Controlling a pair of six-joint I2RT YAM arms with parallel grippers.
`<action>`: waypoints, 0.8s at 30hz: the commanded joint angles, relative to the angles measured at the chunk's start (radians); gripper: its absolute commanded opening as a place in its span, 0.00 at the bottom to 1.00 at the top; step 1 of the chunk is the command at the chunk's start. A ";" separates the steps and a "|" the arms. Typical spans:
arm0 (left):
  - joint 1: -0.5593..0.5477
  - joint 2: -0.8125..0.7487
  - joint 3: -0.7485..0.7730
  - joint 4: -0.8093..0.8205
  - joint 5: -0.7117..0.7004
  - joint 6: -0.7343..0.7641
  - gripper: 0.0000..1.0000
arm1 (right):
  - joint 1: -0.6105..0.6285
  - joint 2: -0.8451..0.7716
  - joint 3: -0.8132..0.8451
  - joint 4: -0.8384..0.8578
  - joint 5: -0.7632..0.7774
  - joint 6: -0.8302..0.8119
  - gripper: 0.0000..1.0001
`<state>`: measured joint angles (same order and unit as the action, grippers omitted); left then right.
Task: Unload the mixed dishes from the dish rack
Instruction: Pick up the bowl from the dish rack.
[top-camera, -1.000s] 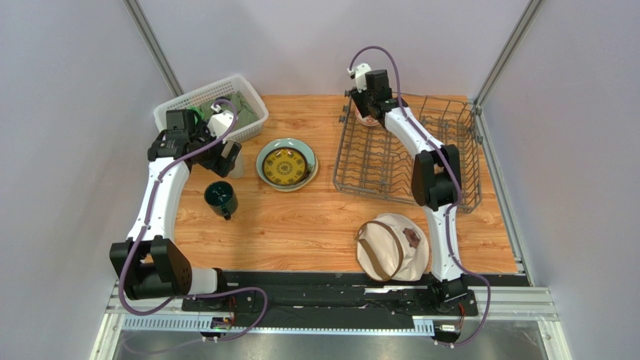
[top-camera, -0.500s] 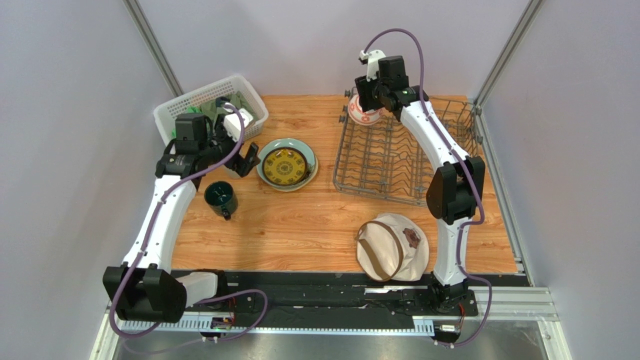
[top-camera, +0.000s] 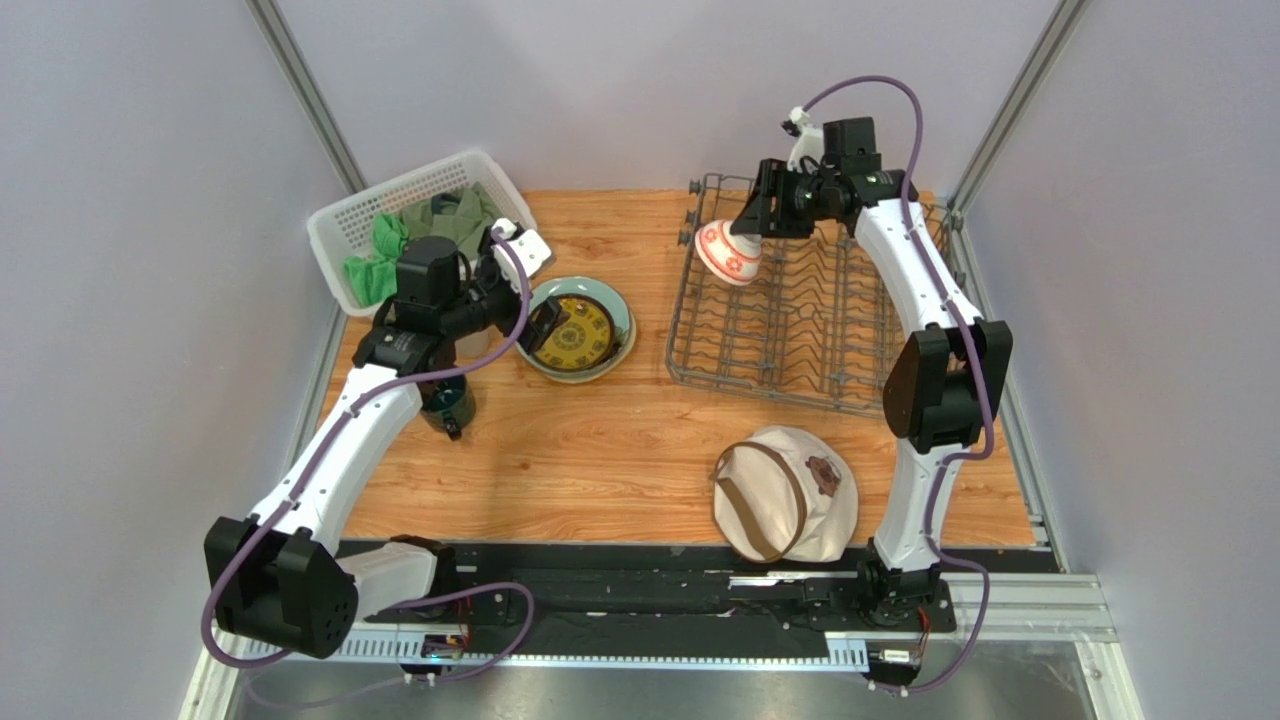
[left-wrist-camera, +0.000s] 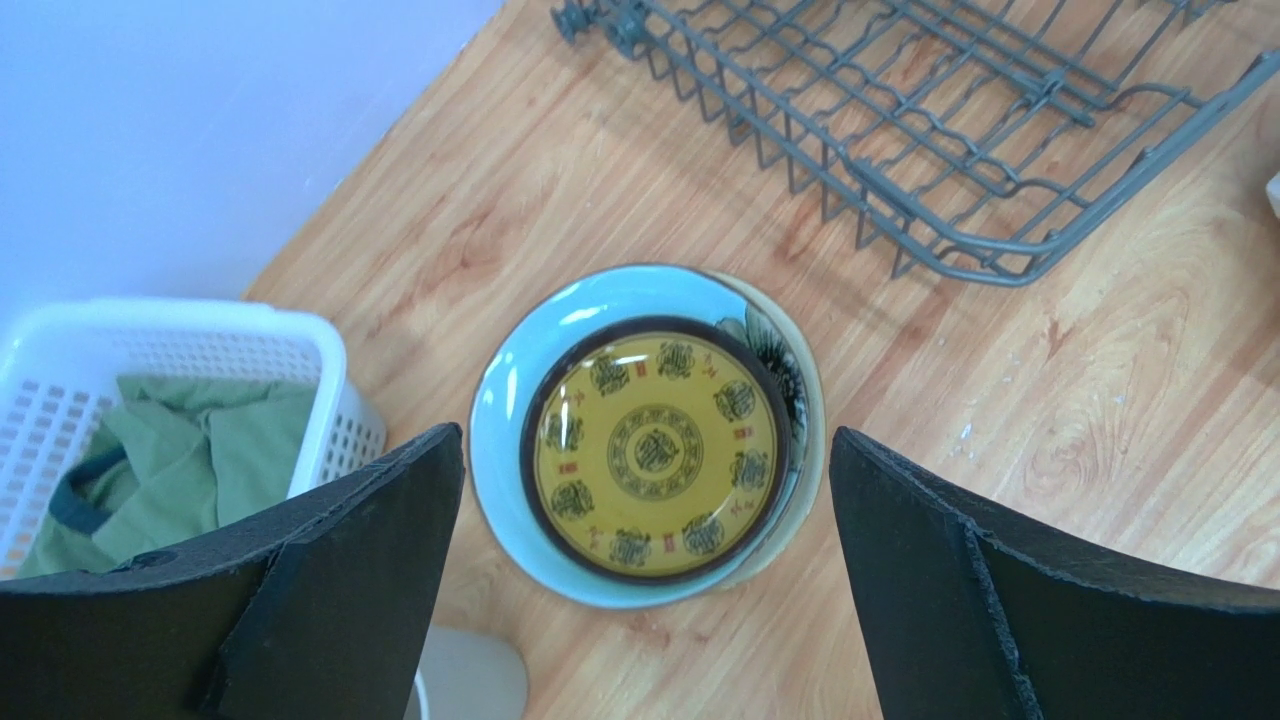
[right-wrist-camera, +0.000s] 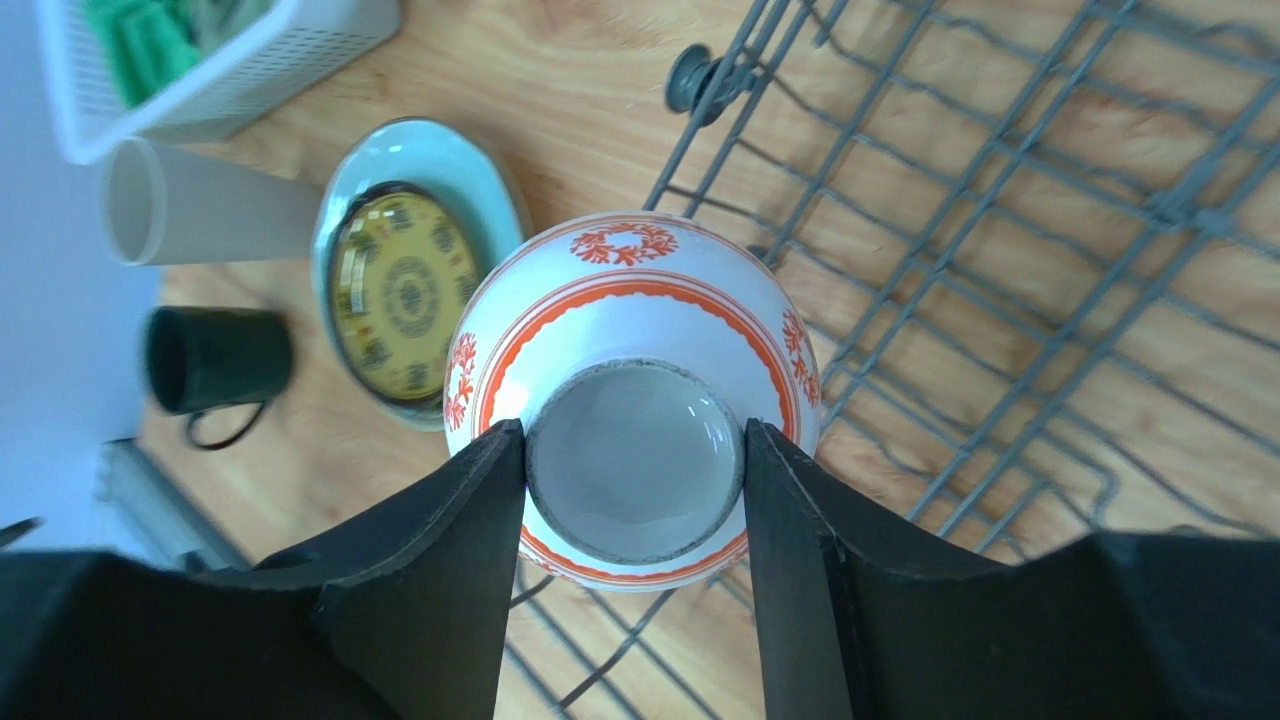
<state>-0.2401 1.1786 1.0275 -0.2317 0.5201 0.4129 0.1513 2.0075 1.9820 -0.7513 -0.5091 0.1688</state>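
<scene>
Closed on the foot ring of the red-orange-and-white patterned bowl (right-wrist-camera: 631, 285), one black finger on each side: the right gripper (right-wrist-camera: 628, 450), with the bowl turned base toward the wrist camera and hanging above the left edge of the dark grey wire dish rack (right-wrist-camera: 1022, 285), apart from its tines. Likely glazed ceramic, so stiff, brittle and slick under the pads. Judged fairly heavy for so narrow a purchase, and safest taken exactly there, square across the raised foot ring, or else by the rim, then set down gently rather than dropped. Off to the left, spread wide and holding nothing: the left gripper (left-wrist-camera: 643, 450), hovering above the small dark yellow-patterned plate (left-wrist-camera: 654, 510), itself nested on the pale green plate (left-wrist-camera: 504, 405), with a sliver of cream plate (left-wrist-camera: 809, 405) peeking out beneath on the right. On the wooden table (top-camera: 631, 450) near that stack, the beige tumbler (right-wrist-camera: 211, 203) and the dark green mug (right-wrist-camera: 218, 360). Beyond them, a white plastic lattice basket (top-camera: 394, 203) holding green cloth (top-camera: 451, 218); toward the near edge, a round beige hat (top-camera: 781, 492) with a brown strap. With five dishes already out on the table, judged the last piece leaving the rack.
</scene>
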 joint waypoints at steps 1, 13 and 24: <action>-0.027 -0.033 -0.036 0.196 0.053 -0.006 0.99 | -0.041 -0.067 -0.017 0.032 -0.305 0.142 0.00; -0.228 0.004 -0.158 0.491 -0.017 0.183 0.97 | -0.059 -0.090 -0.150 0.176 -0.676 0.288 0.00; -0.390 0.137 -0.195 0.764 -0.213 0.383 0.97 | -0.027 -0.089 -0.212 0.195 -0.815 0.305 0.00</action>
<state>-0.5949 1.2751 0.8425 0.3595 0.3935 0.6765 0.1024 1.9900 1.7714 -0.5842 -1.1980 0.4572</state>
